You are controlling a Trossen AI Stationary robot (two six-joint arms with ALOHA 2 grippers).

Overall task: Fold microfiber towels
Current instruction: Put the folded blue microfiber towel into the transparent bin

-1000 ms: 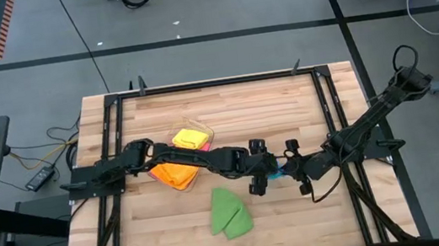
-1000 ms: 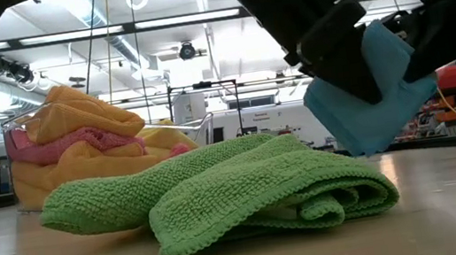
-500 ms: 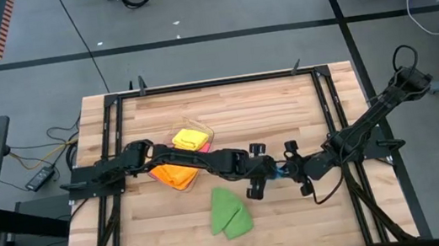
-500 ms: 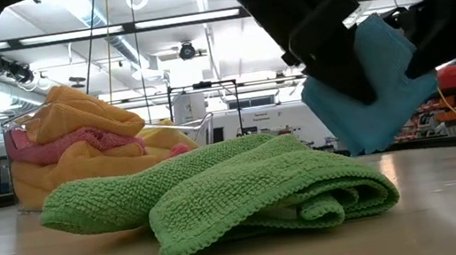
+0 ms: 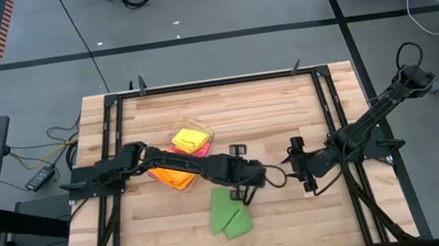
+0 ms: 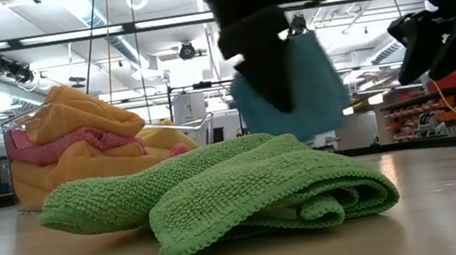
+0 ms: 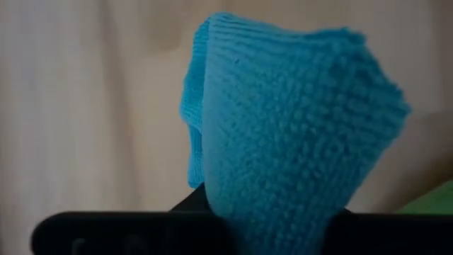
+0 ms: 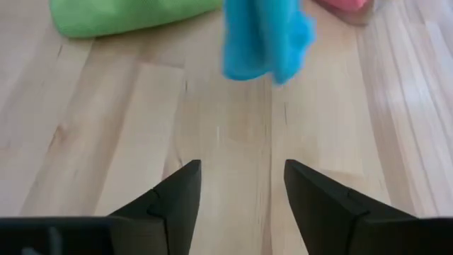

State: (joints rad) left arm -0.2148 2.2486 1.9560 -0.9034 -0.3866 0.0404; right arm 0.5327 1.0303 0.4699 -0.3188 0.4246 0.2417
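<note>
A blue towel (image 6: 290, 92) hangs from my left gripper (image 6: 263, 24), which is shut on it near the table's middle (image 5: 245, 187). It hangs just behind a folded green towel (image 6: 219, 191) lying flat on the wood (image 5: 229, 213). My right gripper (image 8: 241, 188) stands open to the right of the blue towel (image 8: 265, 35), with nothing between its fingers. Orange, pink and yellow towels are heaped in a clear tub (image 5: 182, 158). My left gripper holds the blue towel by its top (image 6: 287, 39), coming from above and slanting down. The towel's bulk hides the fingers in the left wrist view, where a folded edge (image 7: 202, 85) shows more than one layer. The towel hangs slack, its lower edge (image 8: 258, 71) off the wood.
A black frame (image 5: 214, 83) runs round the tabletop. Bare wood lies at the far side (image 5: 226, 109) and at the near right (image 5: 309, 222). The tub of towels (image 6: 79, 148) stands left of the green towel.
My right gripper has opened and let go of the blue towel. My left gripper has shut on the towel and carried it toward the table's left edge, up to the green towel, tipping further down. The towel now hangs from the left gripper alone.
</note>
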